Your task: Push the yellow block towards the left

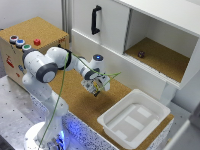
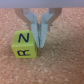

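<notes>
In the wrist view the gripper (image 2: 39,34) is seen with its two fingers close together, no gap between them, clamped on nothing. The yellow block (image 2: 24,44) is found directly beside the fingertips, against the outer face of one finger; whether contact is made cannot be told. It sits flat on the cork surface (image 2: 62,62), letters marked on its faces. It is near-cubic, so no long axis is noted. The block is judged to lie to one side of the fingers, not between them, so a sideways sweep is called for.

In the exterior view the block is hidden behind the gripper (image 1: 96,86). Open cork is seen toward the exterior view's left. The white tub (image 1: 134,120) lies well apart on the other side. The cabinet front (image 1: 107,55) stands just behind.
</notes>
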`<state>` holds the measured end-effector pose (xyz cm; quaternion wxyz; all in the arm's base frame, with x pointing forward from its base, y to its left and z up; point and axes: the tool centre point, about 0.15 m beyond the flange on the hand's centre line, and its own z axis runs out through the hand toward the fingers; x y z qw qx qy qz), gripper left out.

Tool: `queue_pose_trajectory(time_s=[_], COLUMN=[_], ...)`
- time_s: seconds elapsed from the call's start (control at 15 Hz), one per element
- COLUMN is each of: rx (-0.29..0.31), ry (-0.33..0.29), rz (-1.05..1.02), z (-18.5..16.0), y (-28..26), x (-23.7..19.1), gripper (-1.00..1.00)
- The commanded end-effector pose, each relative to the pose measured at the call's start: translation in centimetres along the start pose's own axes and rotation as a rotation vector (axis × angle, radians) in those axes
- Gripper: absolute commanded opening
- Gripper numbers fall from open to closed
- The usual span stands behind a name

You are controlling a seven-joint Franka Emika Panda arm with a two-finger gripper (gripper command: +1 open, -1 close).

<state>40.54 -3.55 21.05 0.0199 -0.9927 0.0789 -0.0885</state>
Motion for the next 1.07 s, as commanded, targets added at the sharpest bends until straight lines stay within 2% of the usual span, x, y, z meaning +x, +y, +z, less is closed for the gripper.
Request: queue_pose_trajectory(time_s=[0.0,0.2,0.67,1.0], rx=[0.031,0.050,0.103,0.131], ry=[-0.084,-0.111,-0.122,-0.132], rz=[0.014,0.008,-0.024,-0.089], z=[0.9,1.5,0.9,0.4], y=[-3.4,-5.2,-10.8,-14.8], x=[1.7,1.9,3.3,1.1], gripper=[-1.00,-1.00,-1.00,-1.00])
